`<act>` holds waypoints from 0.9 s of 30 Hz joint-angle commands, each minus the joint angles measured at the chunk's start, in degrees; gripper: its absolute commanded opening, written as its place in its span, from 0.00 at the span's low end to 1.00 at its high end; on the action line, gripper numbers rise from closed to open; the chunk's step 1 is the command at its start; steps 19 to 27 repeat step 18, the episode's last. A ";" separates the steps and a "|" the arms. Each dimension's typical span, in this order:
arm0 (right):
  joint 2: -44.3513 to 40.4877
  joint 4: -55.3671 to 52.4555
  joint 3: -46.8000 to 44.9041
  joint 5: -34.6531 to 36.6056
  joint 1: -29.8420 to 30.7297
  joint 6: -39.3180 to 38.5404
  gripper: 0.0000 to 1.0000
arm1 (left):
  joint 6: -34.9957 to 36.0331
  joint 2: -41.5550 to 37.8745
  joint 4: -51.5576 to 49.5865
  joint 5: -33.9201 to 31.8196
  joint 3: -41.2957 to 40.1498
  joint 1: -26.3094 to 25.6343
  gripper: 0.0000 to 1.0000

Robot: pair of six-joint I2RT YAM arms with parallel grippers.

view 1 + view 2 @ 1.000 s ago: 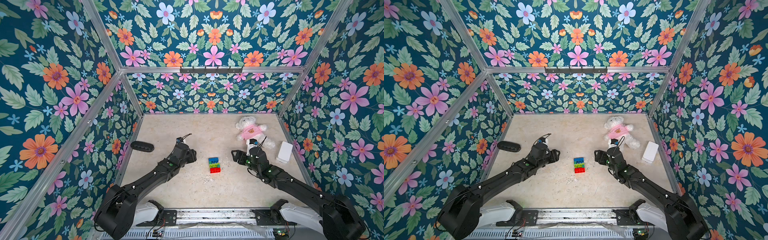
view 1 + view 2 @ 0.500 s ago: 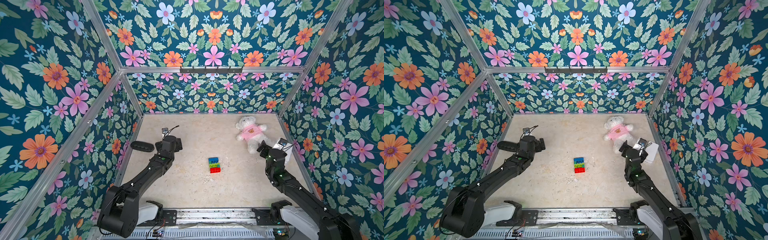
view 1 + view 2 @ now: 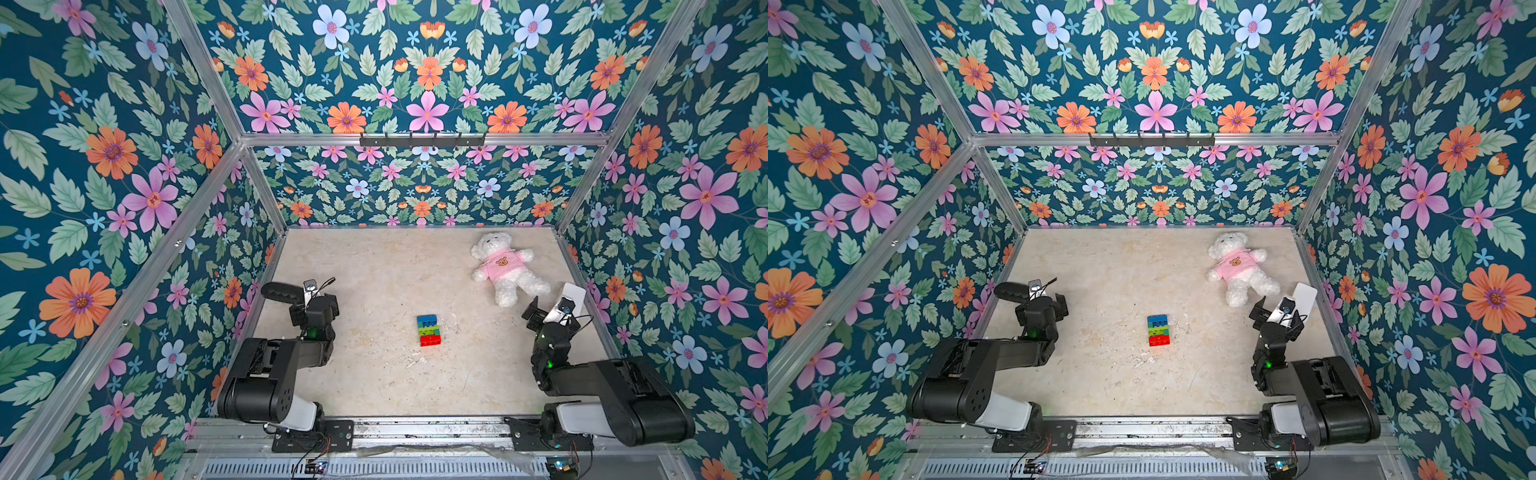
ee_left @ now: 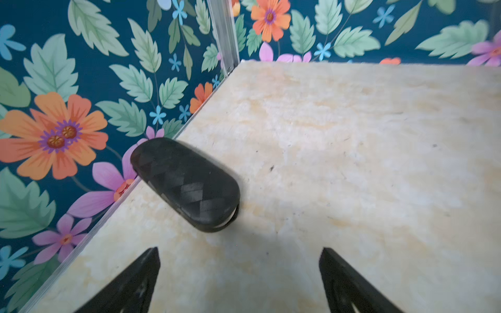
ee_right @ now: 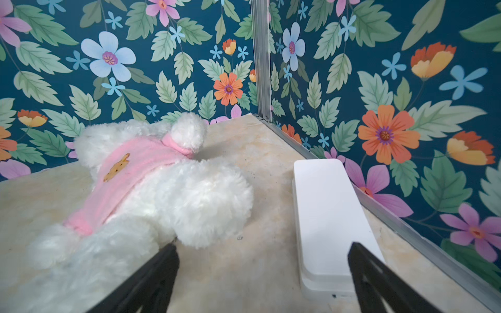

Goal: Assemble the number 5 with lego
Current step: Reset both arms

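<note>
The lego [image 3: 429, 330] [image 3: 1158, 330] lies in the middle of the table as one joined stack, the number 5: blue at the far end, then green and lime layers, red nearest me. Nothing touches it. My left gripper [image 3: 314, 304] [image 3: 1040, 305] [image 4: 240, 252] is open and empty, well left of the stack, pointing at a black case. Well right of the stack, my right gripper [image 3: 552, 312] [image 3: 1278, 313] [image 5: 263, 246] is open and empty, between the teddy's leg and a white box. Neither wrist view shows the lego.
A black oval case [image 3: 282, 292] [image 4: 185, 184] lies against the left wall. A white teddy in a pink shirt [image 3: 503, 266] [image 5: 151, 189] lies at the back right. A white box [image 3: 572, 296] [image 5: 325, 211] rests by the right wall. The beige table [image 3: 374, 270] is walled on three sides.
Both arms have drawn back from beside the lego stack and folded toward the near corners. Both grippers have opened wider. The stack has stayed where it was.
</note>
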 commanded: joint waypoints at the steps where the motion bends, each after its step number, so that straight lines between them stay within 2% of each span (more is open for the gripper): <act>1: 4.81 18.54 -0.84 -4.96 -1.25 -2.05 0.99 | 1.90 4.71 20.40 6.51 -3.49 1.60 0.95; 2: 3.35 14.48 -0.31 -5.33 -1.14 -1.25 0.99 | 3.03 6.12 23.04 8.00 -3.36 1.65 0.95; 4: 2.03 8.24 1.73 -4.61 -1.18 -0.76 0.99 | 1.79 4.86 16.32 9.93 -1.59 2.68 0.95; 5: 3.32 9.68 2.31 -4.82 -1.20 -1.32 0.99 | 1.47 5.14 17.08 10.32 -1.71 3.21 0.99; 7: 3.39 12.07 1.11 -4.03 -0.87 -1.59 0.99 | 1.44 5.27 17.06 10.47 -1.65 3.31 0.99; 17: 2.82 6.22 3.69 -4.90 -2.32 0.56 0.99 | 1.75 5.12 17.64 8.91 -2.02 2.86 0.99; 27: 2.43 6.17 3.63 -4.83 -2.43 0.63 0.99 | 1.69 5.24 17.84 8.73 -1.99 2.79 0.99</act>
